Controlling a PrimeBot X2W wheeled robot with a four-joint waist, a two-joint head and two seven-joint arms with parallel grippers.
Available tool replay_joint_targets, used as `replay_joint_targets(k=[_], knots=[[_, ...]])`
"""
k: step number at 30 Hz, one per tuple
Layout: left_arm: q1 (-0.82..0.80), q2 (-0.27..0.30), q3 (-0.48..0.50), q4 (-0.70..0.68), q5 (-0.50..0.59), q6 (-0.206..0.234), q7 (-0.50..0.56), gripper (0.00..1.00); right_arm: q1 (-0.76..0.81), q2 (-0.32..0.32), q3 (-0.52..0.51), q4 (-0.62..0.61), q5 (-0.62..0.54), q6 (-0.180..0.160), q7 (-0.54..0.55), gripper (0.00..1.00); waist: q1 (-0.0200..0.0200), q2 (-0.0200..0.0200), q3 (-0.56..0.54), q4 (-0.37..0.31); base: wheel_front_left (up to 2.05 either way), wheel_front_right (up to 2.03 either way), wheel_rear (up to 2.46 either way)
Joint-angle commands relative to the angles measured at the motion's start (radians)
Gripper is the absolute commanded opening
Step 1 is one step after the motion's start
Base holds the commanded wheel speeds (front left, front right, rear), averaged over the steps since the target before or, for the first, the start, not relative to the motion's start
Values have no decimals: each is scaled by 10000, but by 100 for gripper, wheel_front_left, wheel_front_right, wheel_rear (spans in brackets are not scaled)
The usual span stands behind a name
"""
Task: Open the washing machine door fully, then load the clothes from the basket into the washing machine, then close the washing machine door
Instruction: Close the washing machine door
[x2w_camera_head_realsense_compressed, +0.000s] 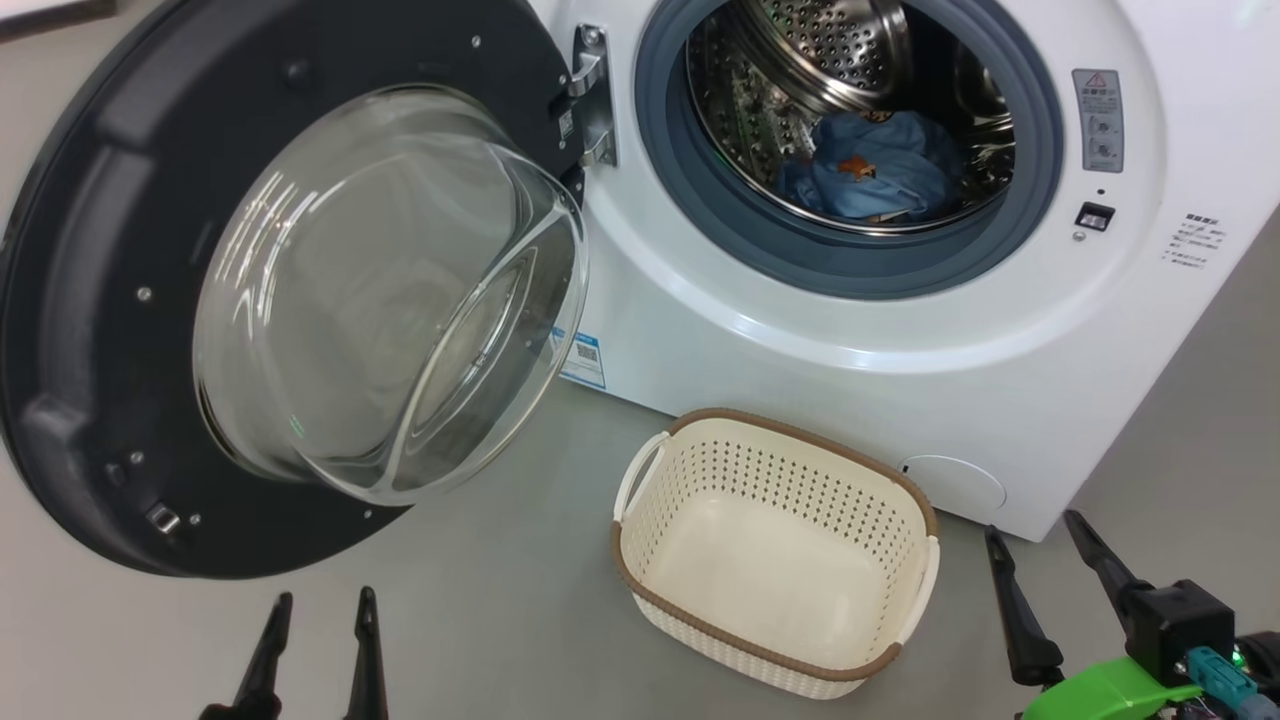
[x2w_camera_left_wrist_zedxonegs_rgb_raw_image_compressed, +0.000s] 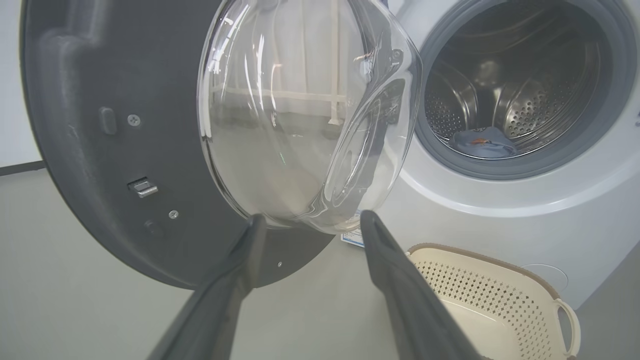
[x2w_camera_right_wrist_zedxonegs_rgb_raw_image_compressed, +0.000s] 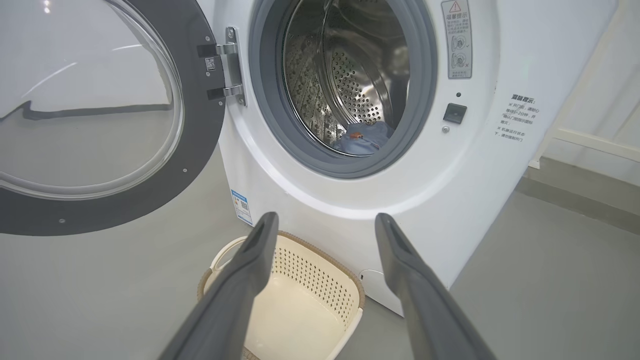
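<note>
Blocking left hand (x2w_camera_left_wrist_zedxonegs_rgb_raw_image_compressed: 312, 216) front: open door (x2w_camera_left_wrist_zedxonegs_rgb_raw_image_compressed: 90, 150); basket (x2w_camera_left_wrist_zedxonegs_rgb_raw_image_compressed: 500, 290) beside washer (x2w_camera_left_wrist_zedxonegs_rgb_raw_image_compressed: 500, 210).

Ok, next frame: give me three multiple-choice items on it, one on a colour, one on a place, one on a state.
1. What colour is the rim of the basket? A brown, B blue, C black.
2. Where are the clothes? A in the basket, B in the drum, C on the floor.
3. How is the washing machine door? A shut, B swung wide open, C barely ajar.

Answers:
1 A: the woven-look band on top is brown.
2 B: blue fabric lies inside the steel drum.
3 B: it stands well clear of the opening.
</note>
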Motion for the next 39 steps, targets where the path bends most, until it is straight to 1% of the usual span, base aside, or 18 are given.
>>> replay_joint_targets(k=[1,15,18,19,20,21,23,27,30,33,35,36,39], knots=[[-152,153,422,-406,-52,95,-100,100,-525,-215,319,-184,-63,44,6,100,0,0,76,62,0,0,0],[136,141,553,-704,50,324,-106,100,-888,-384,621,231,68,44,-75,100,0,0,76,96,0,0,0],[70,140,608,-979,115,308,-107,100,-885,-381,624,285,89,44,-103,100,0,0,42,97,0,0,0],[62,113,665,-1158,116,296,-107,84,-889,-377,629,306,97,44,-114,100,0,0,27,98,0,0,0],[80,110,726,-1316,132,301,-107,19,-895,-371,642,328,104,44,-119,100,0,0,8,98,0,0,0],[91,125,787,-1511,172,304,-107,0,-903,-362,658,343,118,44,-118,100,0,0,-6,99,0,0,0],[75,171,956,-1933,242,347,-107,0,-925,-350,700,364,133,44,-105,100,0,0,-29,100,0,0,0],[-213,439,1275,-3217,382,206,-108,0,-1025,-390,804,399,164,44,-65,100,0,0,-73,99,0,0,0],[-791,905,1703,-4122,346,109,-28,0,-1106,-414,873,415,209,44,-53,100,0,0,-108,97,0,0,0],[-1818,1562,2189,-4741,172,-121,437,0,-1149,-414,936,477,268,44,-83,100,0,0,-167,81,0,0,0],[-2718,2038,2524,-4829,-62,-338,843,0,-1159,-400,982,512,310,44,-113,100,0,0,-197,50,0,0,0],[-2718,2038,2524,-4829,-62,-338,843,0,-1159,-400,982,512,310,44,-113,100,0,0,-197,50,0,0,0],[-4215,2625,2935,-4226,-752,-784,1461,0,-1113,-354,945,529,370,44,-185,100,0,0,-255,-16,0,0,0]])
